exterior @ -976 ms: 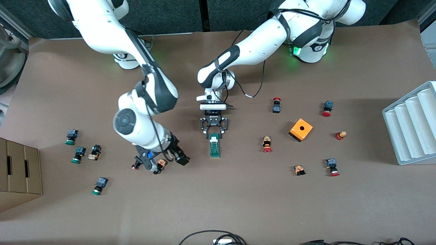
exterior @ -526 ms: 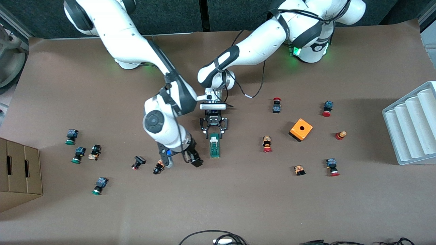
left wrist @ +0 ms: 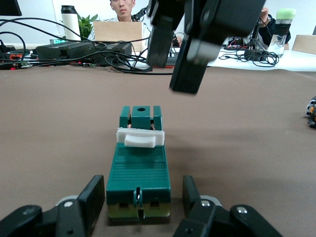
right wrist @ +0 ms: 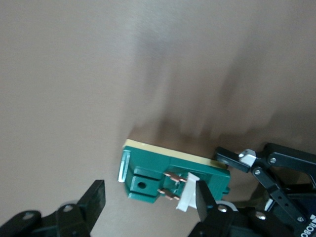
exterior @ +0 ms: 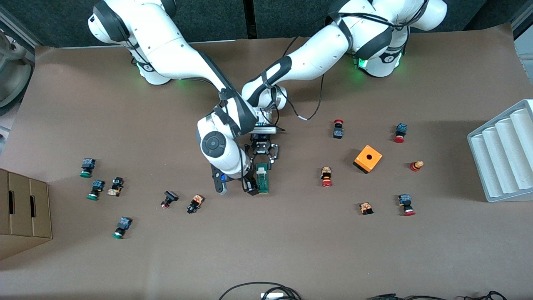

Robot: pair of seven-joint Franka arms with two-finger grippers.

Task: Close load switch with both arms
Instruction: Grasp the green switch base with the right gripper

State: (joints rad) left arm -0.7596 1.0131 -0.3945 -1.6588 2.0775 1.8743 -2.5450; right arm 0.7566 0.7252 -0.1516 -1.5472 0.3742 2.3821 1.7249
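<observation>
I see a dark green load switch [exterior: 262,178] with a white slider [left wrist: 139,138] and cream base, black grippers on white arms [exterior: 175,46] banded black, an orange cube box [exterior: 367,158] with a dark hole, red- and green-capped buttons, and a plain brown table [exterior: 291,250].

Load switch [left wrist: 138,170]: matt green plastic (ribbed top); table [exterior: 291,250] matt.

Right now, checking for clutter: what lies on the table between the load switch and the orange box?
A red-capped push-button lies between the load switch and orange box, per the front view.
</observation>
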